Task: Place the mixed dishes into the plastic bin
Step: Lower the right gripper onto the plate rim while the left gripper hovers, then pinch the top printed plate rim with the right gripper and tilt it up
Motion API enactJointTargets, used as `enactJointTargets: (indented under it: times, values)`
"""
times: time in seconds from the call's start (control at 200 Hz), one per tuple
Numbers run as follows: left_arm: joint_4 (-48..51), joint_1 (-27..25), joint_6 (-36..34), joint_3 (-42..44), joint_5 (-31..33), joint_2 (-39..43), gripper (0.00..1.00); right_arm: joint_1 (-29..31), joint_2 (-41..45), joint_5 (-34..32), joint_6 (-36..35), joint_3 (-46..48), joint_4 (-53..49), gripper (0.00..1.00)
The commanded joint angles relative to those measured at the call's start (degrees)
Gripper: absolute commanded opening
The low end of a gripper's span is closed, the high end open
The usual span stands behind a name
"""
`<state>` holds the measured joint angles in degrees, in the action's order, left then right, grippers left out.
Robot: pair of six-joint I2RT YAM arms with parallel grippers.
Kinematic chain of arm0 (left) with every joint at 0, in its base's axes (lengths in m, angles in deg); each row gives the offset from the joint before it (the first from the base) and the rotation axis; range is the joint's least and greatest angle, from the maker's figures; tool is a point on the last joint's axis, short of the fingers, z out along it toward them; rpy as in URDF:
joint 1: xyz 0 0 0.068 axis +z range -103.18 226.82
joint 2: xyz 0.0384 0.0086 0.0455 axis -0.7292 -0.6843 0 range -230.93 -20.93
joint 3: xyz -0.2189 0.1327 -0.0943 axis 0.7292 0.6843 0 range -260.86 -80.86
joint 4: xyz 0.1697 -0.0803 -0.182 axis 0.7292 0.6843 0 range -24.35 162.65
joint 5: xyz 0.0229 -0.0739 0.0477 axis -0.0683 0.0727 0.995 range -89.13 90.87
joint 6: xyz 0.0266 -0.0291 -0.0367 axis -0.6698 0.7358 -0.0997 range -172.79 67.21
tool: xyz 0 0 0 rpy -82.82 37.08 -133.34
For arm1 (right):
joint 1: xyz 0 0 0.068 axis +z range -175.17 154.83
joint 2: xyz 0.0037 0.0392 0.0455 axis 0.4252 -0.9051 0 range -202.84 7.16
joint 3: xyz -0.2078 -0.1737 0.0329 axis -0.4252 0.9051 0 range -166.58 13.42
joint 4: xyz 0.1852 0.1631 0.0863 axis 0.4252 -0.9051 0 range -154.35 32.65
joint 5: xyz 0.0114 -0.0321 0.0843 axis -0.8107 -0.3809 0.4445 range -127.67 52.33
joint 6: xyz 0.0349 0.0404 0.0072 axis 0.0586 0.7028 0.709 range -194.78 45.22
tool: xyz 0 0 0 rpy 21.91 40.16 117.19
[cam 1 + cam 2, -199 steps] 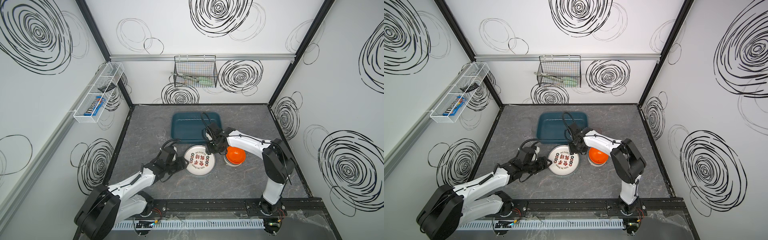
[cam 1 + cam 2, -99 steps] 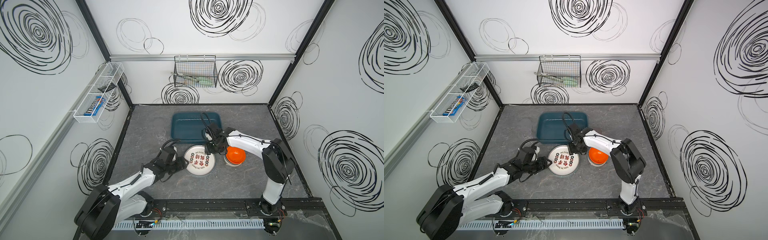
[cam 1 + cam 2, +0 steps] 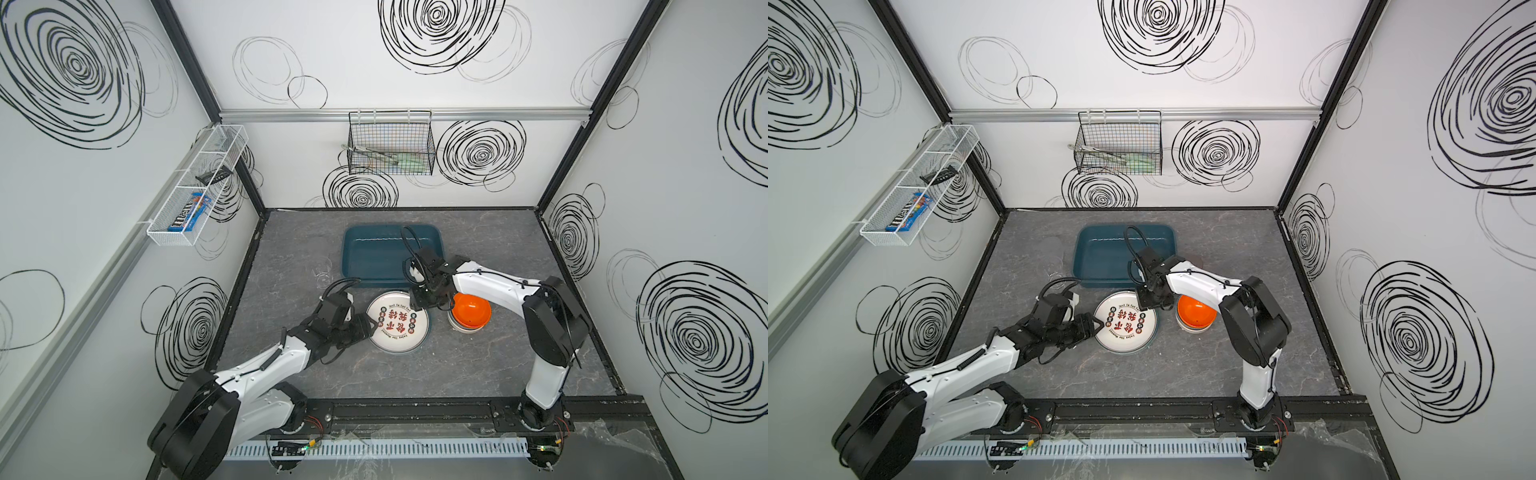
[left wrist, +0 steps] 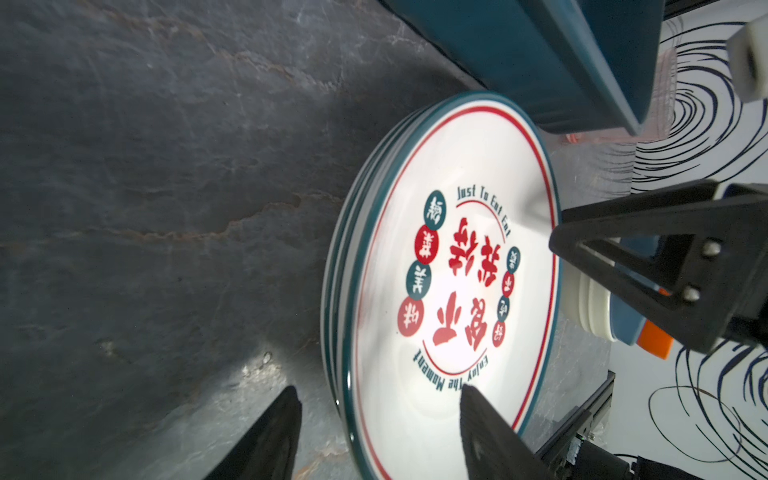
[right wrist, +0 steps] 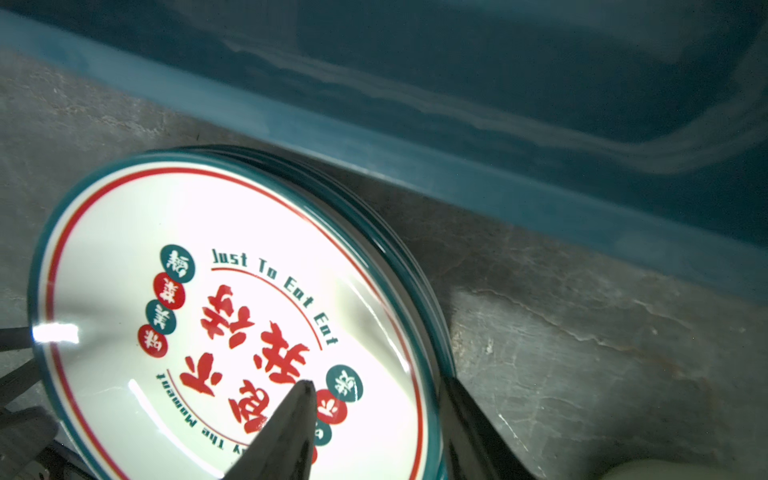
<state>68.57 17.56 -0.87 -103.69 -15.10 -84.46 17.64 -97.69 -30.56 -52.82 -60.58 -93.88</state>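
Observation:
A stack of white plates (image 3: 398, 326) with red characters and teal rims lies on the grey table in front of the teal plastic bin (image 3: 374, 257). My left gripper (image 3: 371, 326) is open astride the stack's left rim (image 4: 345, 316), one finger on the table side and one over the plate. My right gripper (image 3: 419, 306) is open astride the far right rim (image 5: 432, 332), its outer finger against the edge. An orange bowl (image 3: 471, 311) tops a short stack of bowls to the right. A clear glass (image 3: 323, 272) stands left of the bin. A pink tumbler (image 4: 663, 95) shows behind the bin's corner.
A black wire basket (image 3: 390, 149) hangs on the back wall and a white mesh tray (image 3: 195, 187) on the left wall. The bin (image 3: 1108, 257) holds nothing. The right arm reaches over the bin's front right corner.
The right gripper's jaws have narrowed a little around the plate rim. Both arms stay almost where they were, but the top plate has shifted slightly left on the stack.

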Motion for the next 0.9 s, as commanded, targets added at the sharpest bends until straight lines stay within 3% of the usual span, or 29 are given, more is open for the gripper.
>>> enactJointTargets:
  times: [0.0, 0.535, 0.895]
  values:
    - [-0.7, 0.2, -0.2, 0.4, 0.6, 1.1, 0.64, 0.8, -1.1, 1.7, -0.3, 0.7, 0.4, 0.51]
    - [3.1, 1.6, -0.4, 1.6, 1.4, 5.9, 0.63, 1.8, -2.4, 5.0, -0.8, 0.9, 1.6, 0.37]
    - [6.2, 2.9, -0.4, 2.3, 1.5, 9.9, 0.48, 2.3, -3.0, 6.1, -1.0, 0.9, 1.9, 0.24]
